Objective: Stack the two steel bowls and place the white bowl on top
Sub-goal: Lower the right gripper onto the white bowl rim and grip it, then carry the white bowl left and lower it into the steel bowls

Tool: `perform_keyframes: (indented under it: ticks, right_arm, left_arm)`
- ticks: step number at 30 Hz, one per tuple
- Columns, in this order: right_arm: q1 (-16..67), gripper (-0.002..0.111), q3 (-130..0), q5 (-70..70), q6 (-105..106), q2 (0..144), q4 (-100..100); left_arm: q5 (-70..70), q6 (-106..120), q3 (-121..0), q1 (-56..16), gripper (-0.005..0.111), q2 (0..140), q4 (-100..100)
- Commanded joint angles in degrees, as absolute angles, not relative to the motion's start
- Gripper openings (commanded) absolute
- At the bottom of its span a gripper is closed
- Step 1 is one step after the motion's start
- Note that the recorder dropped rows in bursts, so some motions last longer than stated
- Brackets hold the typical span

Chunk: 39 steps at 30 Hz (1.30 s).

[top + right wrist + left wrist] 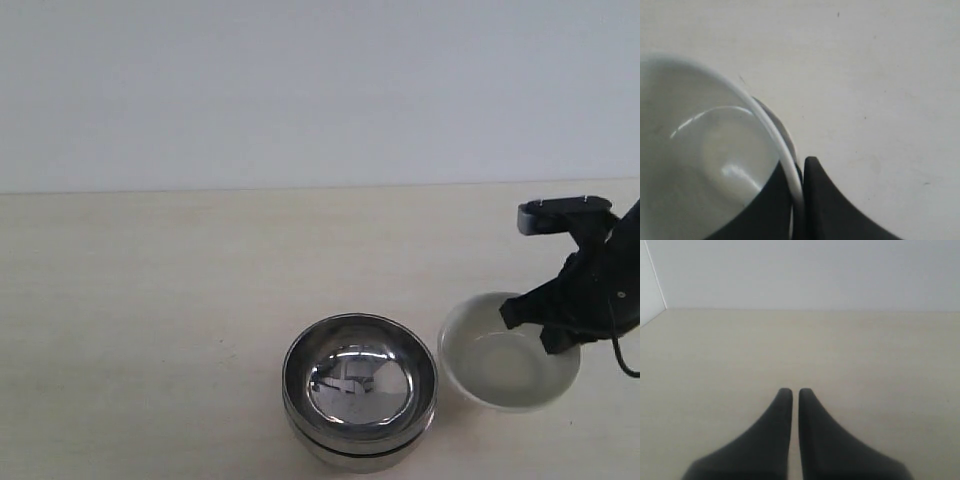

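The two steel bowls stand nested one inside the other at the table's front middle. Just to their right is the white bowl, glossy and empty. My right gripper is shut on the white bowl's right rim. In the right wrist view the white bowl fills one side, and the rim passes between the two dark fingers, one inside and one outside. My left gripper shows only in its own wrist view, shut and empty over bare table, out of the exterior view.
The light wooden table runs back to a plain pale wall. The right arm's black body reaches in over the table from the right. A wall corner shows in the left wrist view.
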<state>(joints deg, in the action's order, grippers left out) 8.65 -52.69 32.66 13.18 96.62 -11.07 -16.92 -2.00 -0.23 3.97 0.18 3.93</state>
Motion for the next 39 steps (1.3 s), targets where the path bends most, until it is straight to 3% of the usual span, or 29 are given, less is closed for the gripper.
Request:
perform_keyframes:
  ticks: [1,6,11,19,29,39]
  right_arm:
    - [8.5,0.0,-52.64,31.97,14.12,90.56,-12.22]
    - [8.5,0.0,-52.96,33.13,19.51,85.77,-19.66]
    - [10.45,0.0,-55.59,44.06,40.02,83.83,-46.11]
    - [22.54,0.0,-55.59,38.63,41.26,87.84,-45.94]
    - [22.95,0.0,-55.59,35.67,39.79,97.2,-45.94]
    - [22.95,0.0,-55.59,35.11,39.79,97.69,-44.28]
  left_arm:
    - [-16.95,-1.94,0.0,4.12,0.004,0.0,3.69]
    - [-16.95,-1.94,0.0,4.12,0.004,0.0,3.69]
    - [-16.95,-1.94,0.0,4.12,0.004,0.0,3.69]
    - [-16.95,-1.94,0.0,4.12,0.004,0.0,3.69]
    - [-16.95,-1.94,0.0,4.12,0.004,0.0,3.69]
    - [-16.95,-1.94,0.0,4.12,0.004,0.0,3.69]
